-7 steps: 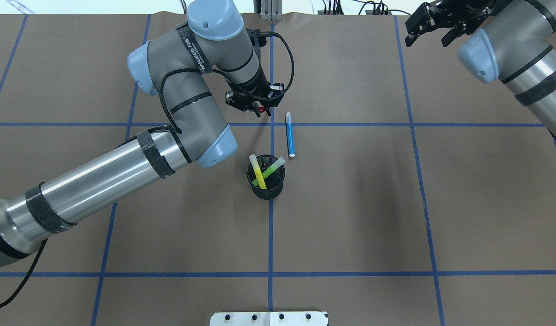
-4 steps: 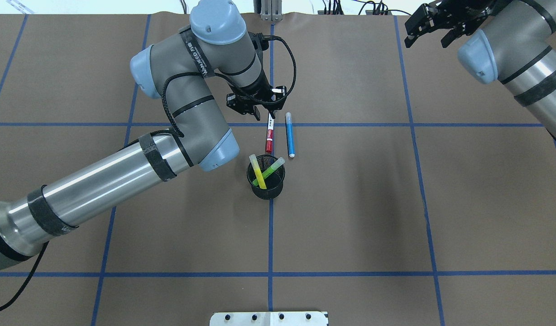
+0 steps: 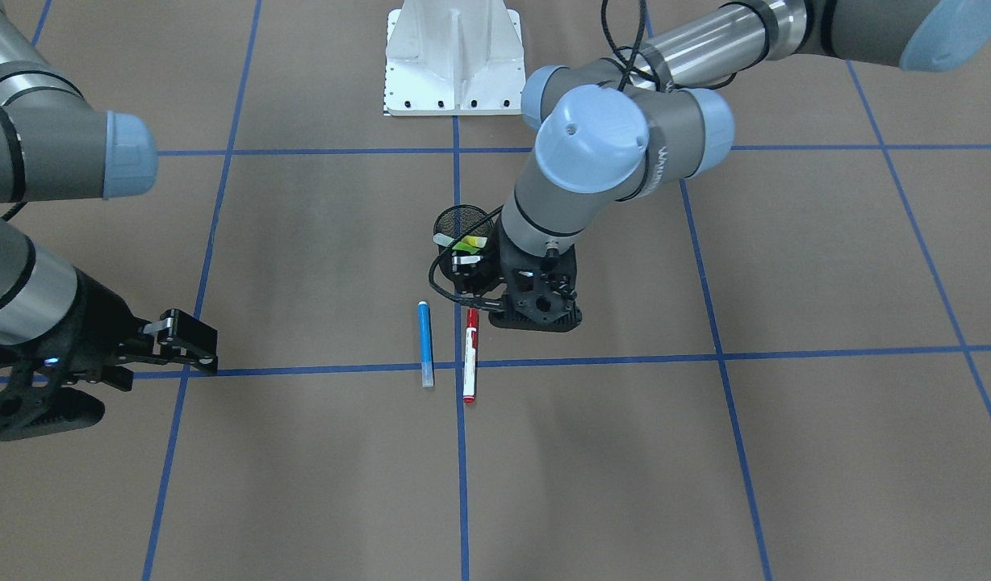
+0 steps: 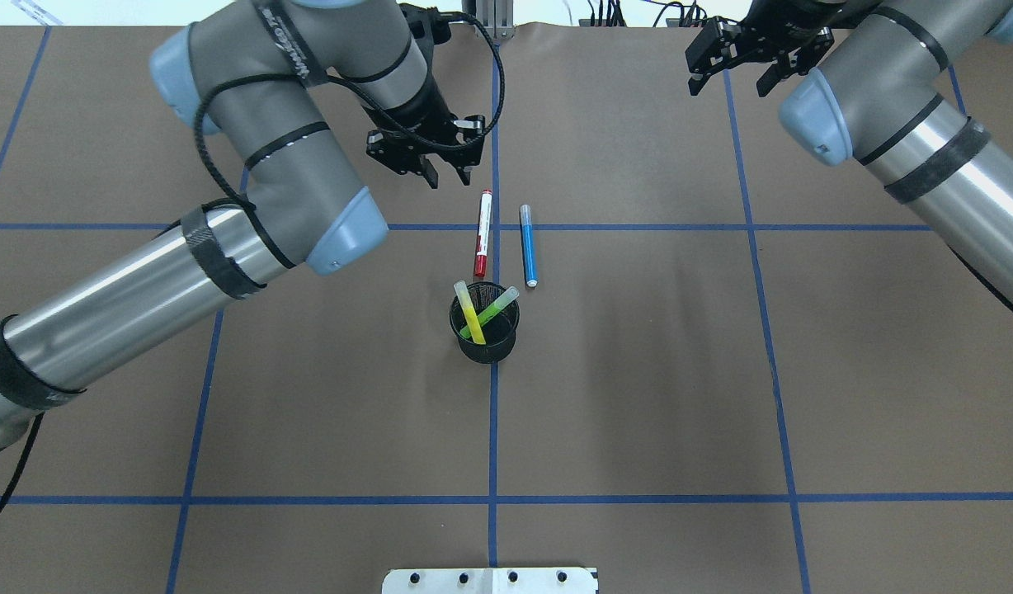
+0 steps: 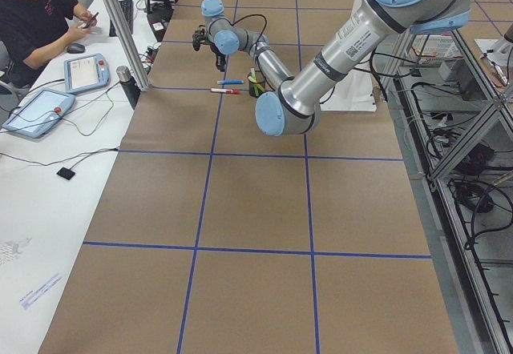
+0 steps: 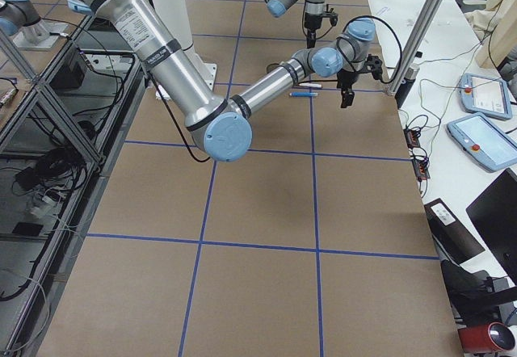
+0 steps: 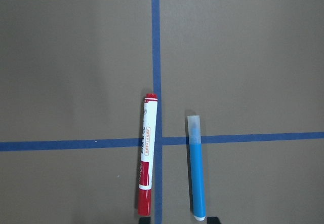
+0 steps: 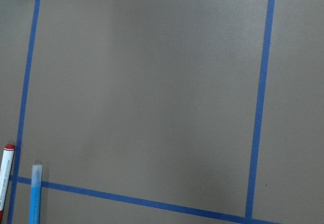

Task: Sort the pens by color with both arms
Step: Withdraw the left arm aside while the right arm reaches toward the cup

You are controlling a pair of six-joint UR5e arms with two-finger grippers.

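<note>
At the middle of the table (image 4: 638,396), the red pen (image 4: 482,233) and the blue pen (image 4: 528,246) lie flat, side by side and apart. The neon yellow pen (image 4: 470,313) and the neon green pen (image 4: 492,312) lean crossed in the mesh cup (image 4: 484,342) just beside them.

I judge all four to be light, stiff and smooth, with round barrels that could roll or slip. I would pinch one across mid-barrel. The gap between the flat pair looks wide enough for a finger.

My left end effector (image 4: 447,175) hangs above the table just past the red pen's far end, pointing down, with its fingers spread and empty. My right end effector (image 4: 727,82) hovers well apart at the far edge, also spread wide and holding nothing.
</note>
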